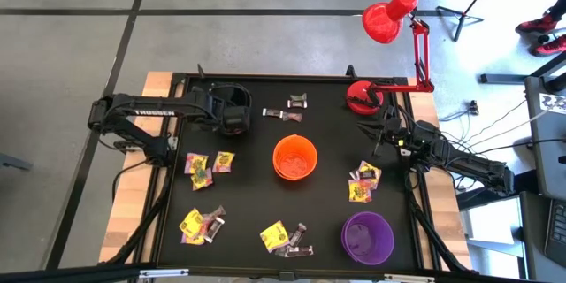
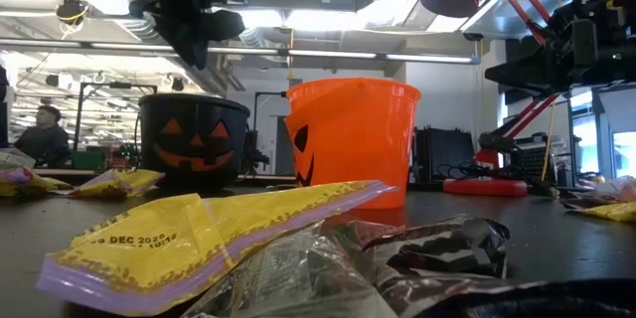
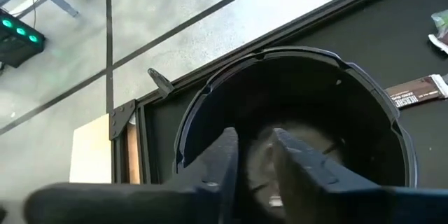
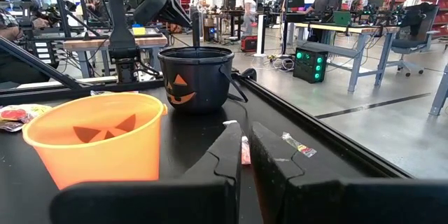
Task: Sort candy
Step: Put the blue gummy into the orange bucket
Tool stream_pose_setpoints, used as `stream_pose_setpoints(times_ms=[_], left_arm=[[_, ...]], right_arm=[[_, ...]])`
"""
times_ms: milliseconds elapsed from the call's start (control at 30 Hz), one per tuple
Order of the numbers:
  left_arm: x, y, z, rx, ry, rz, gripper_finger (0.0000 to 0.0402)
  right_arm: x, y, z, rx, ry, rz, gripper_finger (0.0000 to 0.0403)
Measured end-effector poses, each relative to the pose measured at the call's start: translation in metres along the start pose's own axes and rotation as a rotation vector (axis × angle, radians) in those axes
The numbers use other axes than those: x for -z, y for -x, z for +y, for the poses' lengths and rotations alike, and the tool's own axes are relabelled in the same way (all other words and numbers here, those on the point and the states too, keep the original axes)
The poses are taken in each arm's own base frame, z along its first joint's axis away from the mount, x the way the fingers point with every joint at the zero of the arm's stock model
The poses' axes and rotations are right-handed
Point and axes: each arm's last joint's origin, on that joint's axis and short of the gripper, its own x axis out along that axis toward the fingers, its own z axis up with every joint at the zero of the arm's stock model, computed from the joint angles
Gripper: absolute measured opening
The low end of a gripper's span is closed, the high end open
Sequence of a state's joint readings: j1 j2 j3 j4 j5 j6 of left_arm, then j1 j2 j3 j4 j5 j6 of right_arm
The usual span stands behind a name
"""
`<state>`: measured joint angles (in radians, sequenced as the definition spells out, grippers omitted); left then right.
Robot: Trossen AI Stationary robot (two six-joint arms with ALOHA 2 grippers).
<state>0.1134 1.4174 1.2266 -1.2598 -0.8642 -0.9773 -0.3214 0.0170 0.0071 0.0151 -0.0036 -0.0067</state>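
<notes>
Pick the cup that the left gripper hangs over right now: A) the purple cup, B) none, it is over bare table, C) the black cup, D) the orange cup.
C: in the high view the left gripper sits above the black cup at the table's far left, and the left wrist view looks past its fingers straight down into that cup's dark inside.

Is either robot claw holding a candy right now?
No. The left claw hangs open over the black cup, nothing between its fingers. The right claw is open, holding nothing.
</notes>
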Motion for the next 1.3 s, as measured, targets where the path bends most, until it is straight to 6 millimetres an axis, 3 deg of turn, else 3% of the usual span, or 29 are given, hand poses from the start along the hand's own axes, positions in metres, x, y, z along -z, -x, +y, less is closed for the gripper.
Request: stream_pose_setpoints(times_ms=[200,533,733,1033,1300], left_arm=[[0.004,0.011,0.002,0.088,-0.025,0.039,0.0130],[0.030,0.066,0.002,0.374,-0.121,0.002,0.0132],[0.055,0.090,-0.005,0.522,-0.217,0.076,0.0132],[0.080,0.103,-0.001,0.478,-0.227,0.140,0.0132],[0.104,0.106,0.002,0.448,-0.183,-0.011,0.0132]], right_arm=[[0.000,0.000,0.000,0.000,0.000,0.000,0.0028],[0.000,0.000,0.000,0.000,0.000,0.000,0.0028],[0.000,0.000,0.000,0.000,0.000,0.000,0.0028],[0.000,0.000,0.000,0.000,0.000,0.000,0.0028],[0.000,0.000,0.000,0.000,0.000,0.000,0.0028]])
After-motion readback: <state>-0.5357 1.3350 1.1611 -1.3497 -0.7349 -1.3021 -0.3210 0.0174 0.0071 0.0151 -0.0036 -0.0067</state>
